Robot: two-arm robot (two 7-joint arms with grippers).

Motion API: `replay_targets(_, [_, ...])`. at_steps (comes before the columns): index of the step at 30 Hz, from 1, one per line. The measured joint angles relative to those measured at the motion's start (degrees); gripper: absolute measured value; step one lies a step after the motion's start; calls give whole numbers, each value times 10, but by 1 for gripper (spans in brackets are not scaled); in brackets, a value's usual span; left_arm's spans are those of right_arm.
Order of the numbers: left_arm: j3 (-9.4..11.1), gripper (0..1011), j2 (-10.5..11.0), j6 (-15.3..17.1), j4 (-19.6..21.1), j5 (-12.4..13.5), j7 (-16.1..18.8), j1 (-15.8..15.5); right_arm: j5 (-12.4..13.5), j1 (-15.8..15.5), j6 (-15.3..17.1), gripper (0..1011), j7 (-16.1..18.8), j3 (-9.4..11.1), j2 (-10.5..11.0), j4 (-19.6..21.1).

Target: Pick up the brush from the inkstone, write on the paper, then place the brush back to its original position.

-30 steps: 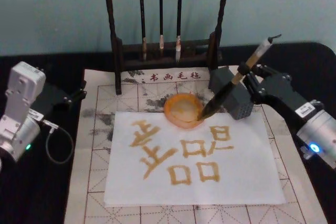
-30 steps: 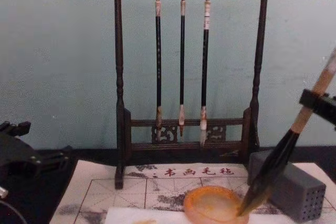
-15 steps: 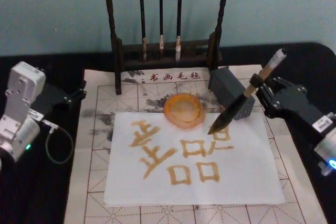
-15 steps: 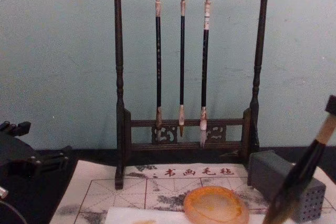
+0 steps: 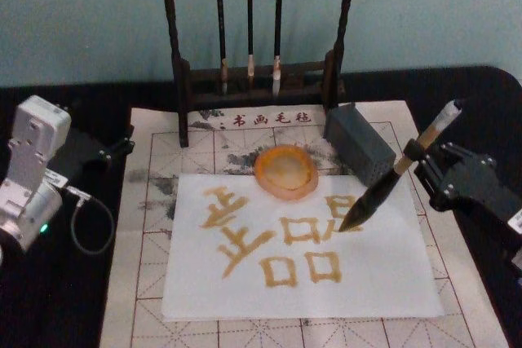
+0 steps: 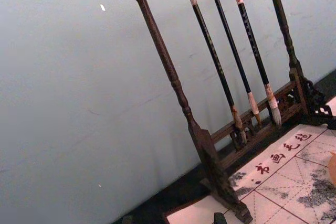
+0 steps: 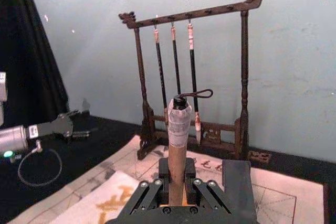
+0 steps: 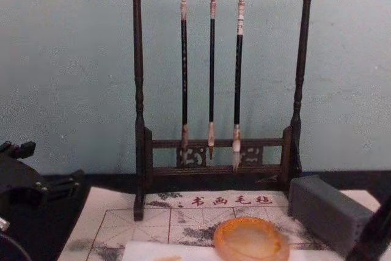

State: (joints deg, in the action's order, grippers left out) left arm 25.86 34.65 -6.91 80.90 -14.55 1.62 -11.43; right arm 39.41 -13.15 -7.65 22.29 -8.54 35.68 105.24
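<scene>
My right gripper (image 5: 414, 156) is shut on the tan handle of the brush (image 5: 382, 191), which slants down to the left. Its dark tip is at the right part of the white paper (image 5: 383, 283), by the upper right ochre character; I cannot tell if it touches. In the right wrist view the handle (image 7: 178, 140) rises from between the fingers (image 7: 152, 190). The orange inkstone (image 5: 285, 171) sits at the paper's far edge, left of the tip, and shows in the chest view too (image 8: 250, 240). My left gripper (image 5: 122, 144) is parked open at the far left.
A grey block (image 5: 359, 144) stands right of the inkstone, just behind the brush. The dark wooden rack (image 5: 253, 79) with three thin hanging brushes stands at the back. A beige gridded felt mat (image 5: 147, 266) lies under the paper. Black cloth covers both sides.
The right gripper carried the brush from the inkstone's right rim to the right and toward the front. Its tip now sits by the upper right character. The left arm stayed still.
</scene>
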Motion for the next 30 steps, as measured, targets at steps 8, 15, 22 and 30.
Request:
replay_targets(8, [0, 1001, 0, 0, 0, 0, 0, 0, -17, -13, -2, 194, 16, 7, 2, 2])
replay_targets(15, [0, 1001, 0, 0, 0, 0, 0, 0, -35, -15, -5, 194, 25, 8, -4, 1])
replay_targets(22, [0, 1001, 0, 0, 0, 0, 0, 0, -49, -12, -6, 194, 30, 8, -14, -2])
replay_targets(30, [0, 1001, 0, 0, 0, 0, 0, 0, -56, -10, -4, 194, 37, 8, -22, -4])
